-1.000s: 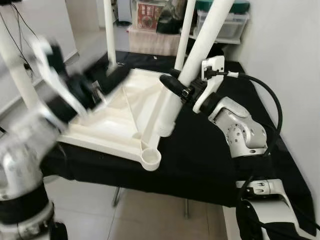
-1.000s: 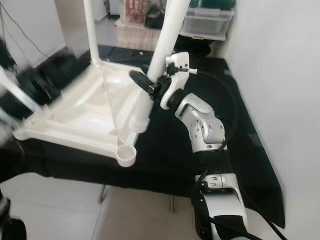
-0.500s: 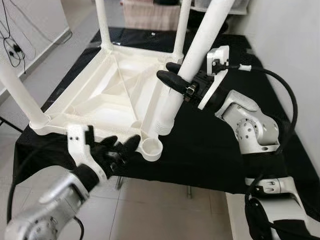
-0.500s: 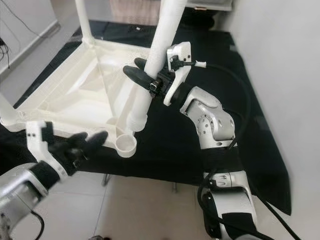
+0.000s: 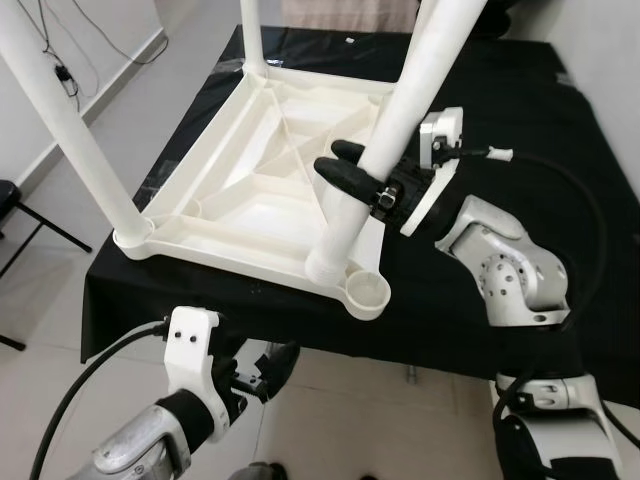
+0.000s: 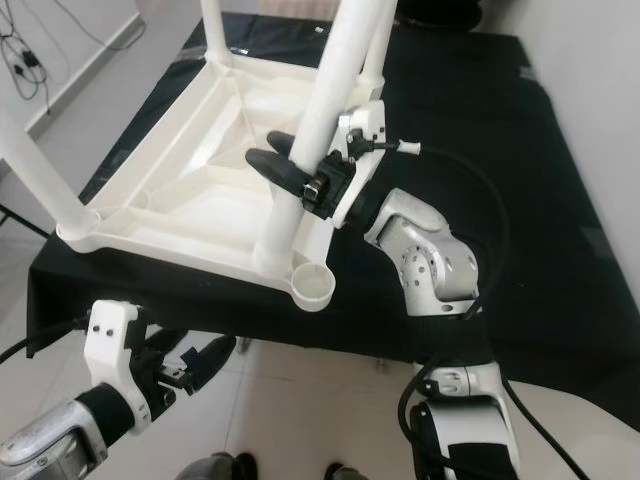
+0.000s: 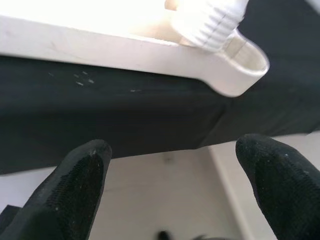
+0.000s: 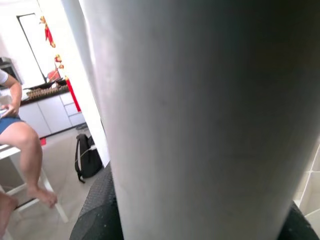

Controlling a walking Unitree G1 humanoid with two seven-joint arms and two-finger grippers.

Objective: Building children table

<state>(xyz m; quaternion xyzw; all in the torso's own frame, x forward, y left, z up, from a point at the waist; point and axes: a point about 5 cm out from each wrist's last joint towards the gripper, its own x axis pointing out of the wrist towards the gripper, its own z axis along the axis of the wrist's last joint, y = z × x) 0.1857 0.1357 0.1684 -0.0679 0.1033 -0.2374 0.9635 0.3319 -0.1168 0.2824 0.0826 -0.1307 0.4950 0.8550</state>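
Handling: the white plastic table leg (image 5: 400, 110) looks light, stiff and smooth, so it may slip or twist in a grip; judged best held low on the shaft, close to its ribbed end, for control at insertion
Leg position: tilted, ribbed lower end just beside the empty corner socket (image 5: 366, 292), not yet seated in it
Right gripper (image 5: 362, 182): closed around the leg's lower shaft, black fingers wrapping it
Left gripper (image 6: 190, 365): fingers spread apart, holding nothing, below the near table edge and over the floor
Table top (image 5: 250, 190): upside down on the black cloth (image 5: 480, 90), ribbed underside up; hollow moulding, probably light enough to shift if the leg is pushed off-axis
Fitted legs: one at the near left corner (image 5: 70, 130), another at the far left corner (image 5: 252, 35), both upright in their sockets
Cut off: upper ends of all legs run out of frame; far right corner is hidden behind the held leg
Hard to tell: exact gap between ribbed end and socket rim; socket depth
Right wrist view: a seated person's leg (image 8: 22, 145) shows in the background
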